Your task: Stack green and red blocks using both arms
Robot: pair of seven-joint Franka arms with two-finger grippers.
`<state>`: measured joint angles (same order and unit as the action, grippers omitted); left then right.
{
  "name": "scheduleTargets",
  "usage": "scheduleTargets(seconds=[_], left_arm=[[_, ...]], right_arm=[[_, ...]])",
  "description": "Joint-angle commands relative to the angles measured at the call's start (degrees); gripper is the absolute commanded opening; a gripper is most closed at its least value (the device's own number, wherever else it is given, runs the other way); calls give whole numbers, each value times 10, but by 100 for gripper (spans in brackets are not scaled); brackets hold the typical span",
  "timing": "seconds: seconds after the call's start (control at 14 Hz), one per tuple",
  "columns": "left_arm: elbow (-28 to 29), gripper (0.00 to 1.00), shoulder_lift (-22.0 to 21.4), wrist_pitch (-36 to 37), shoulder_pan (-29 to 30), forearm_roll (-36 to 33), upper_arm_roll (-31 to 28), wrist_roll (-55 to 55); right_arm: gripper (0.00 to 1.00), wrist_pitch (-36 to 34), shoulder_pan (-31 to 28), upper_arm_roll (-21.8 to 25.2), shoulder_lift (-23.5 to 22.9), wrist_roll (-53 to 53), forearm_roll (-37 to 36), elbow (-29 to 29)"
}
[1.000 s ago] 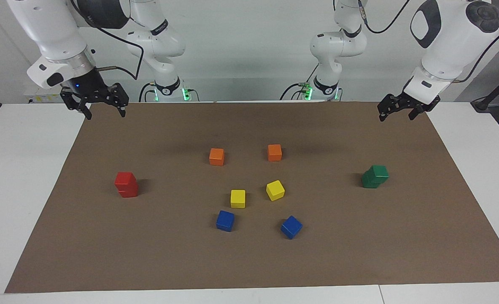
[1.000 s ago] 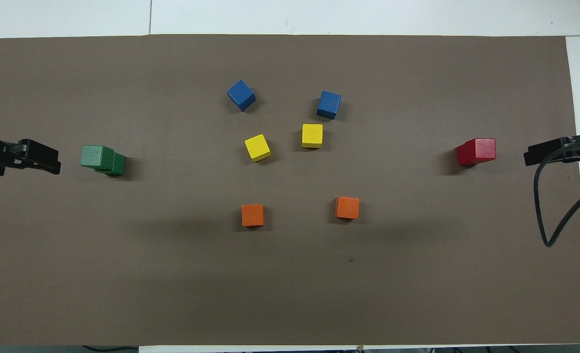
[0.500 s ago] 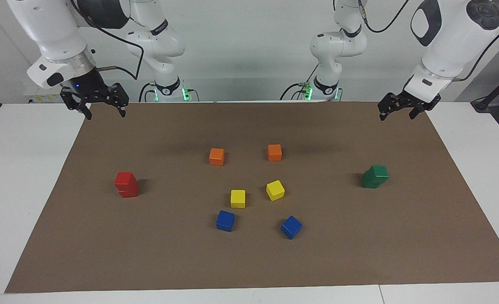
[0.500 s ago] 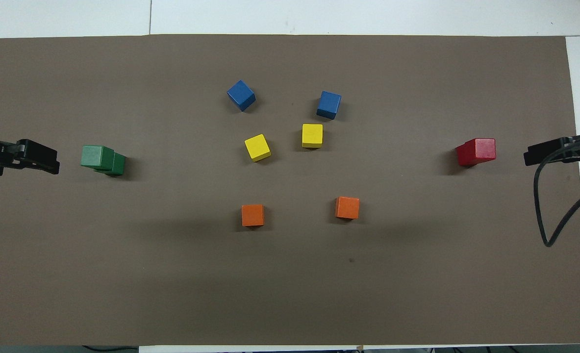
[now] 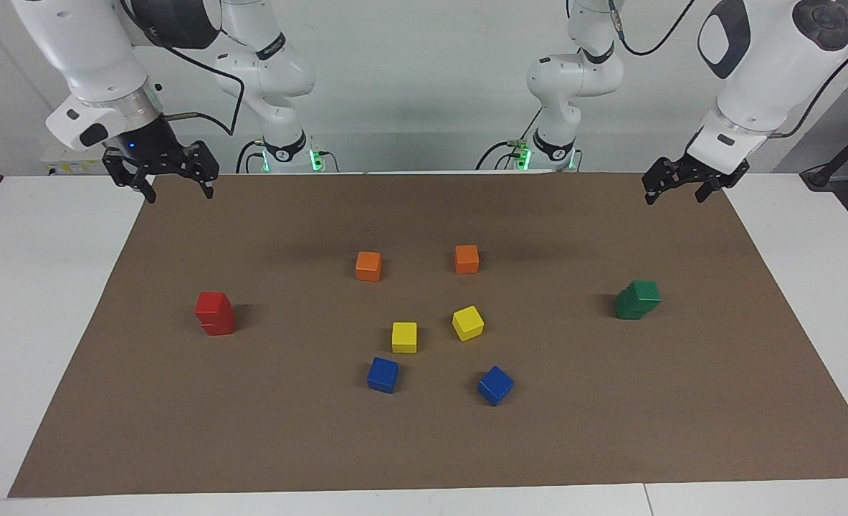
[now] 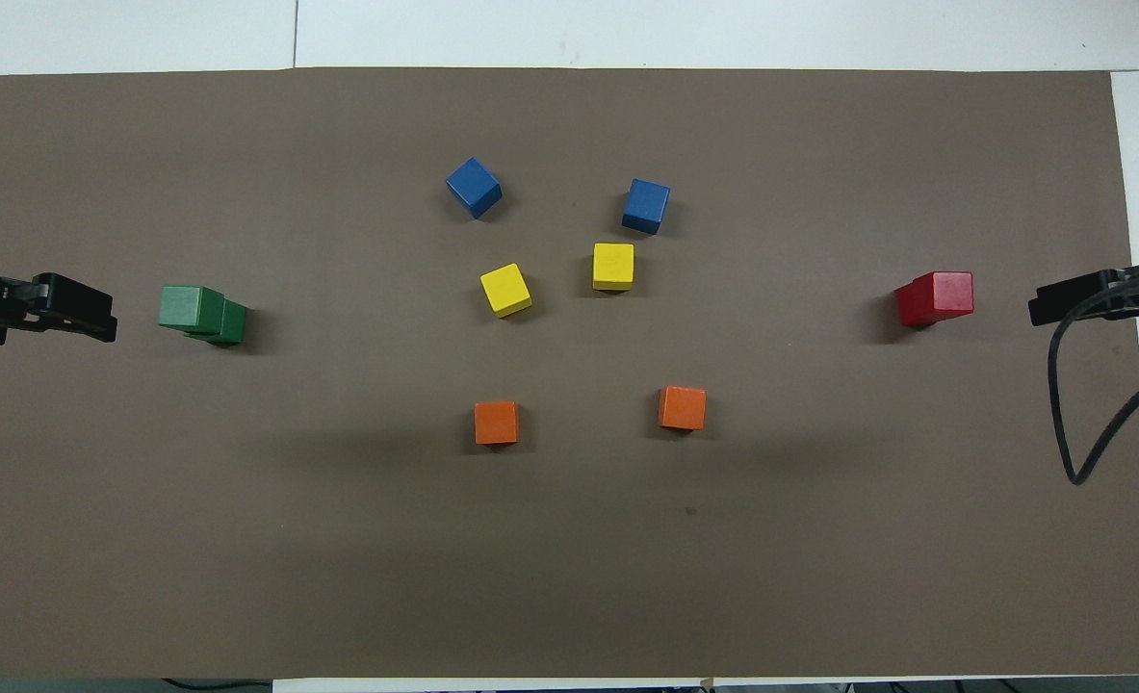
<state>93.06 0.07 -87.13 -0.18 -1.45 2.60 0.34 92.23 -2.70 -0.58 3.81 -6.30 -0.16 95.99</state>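
Two stacks look finished, red cubes (image 5: 214, 313) at nine o'clock on the bench (image 5: 36, 287), green cubes (image 5: 637, 299) at three, while the left gripper (image 5: 674, 189) and right gripper (image 5: 173, 179) hover empty, fingers apart, so only parking remains.

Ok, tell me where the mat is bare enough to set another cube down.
Bare: the strip between the orange cubes and the robots' edge, and the gaps between the middle cluster and the green stack or red stack. Crowded: among the yellow cubes and blue cubes.
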Motion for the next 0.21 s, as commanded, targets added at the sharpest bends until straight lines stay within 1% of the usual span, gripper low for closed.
scheduleTargets(seconds=[0.0, 0.14], left_arm=[[16, 100, -15, -12, 6, 4, 3, -5], [16, 100, -15, -12, 6, 4, 3, -5]], right_arm=[[100, -14, -3, -3, 2, 8, -3, -5], [100, -14, -3, -3, 2, 8, -3, -5]])
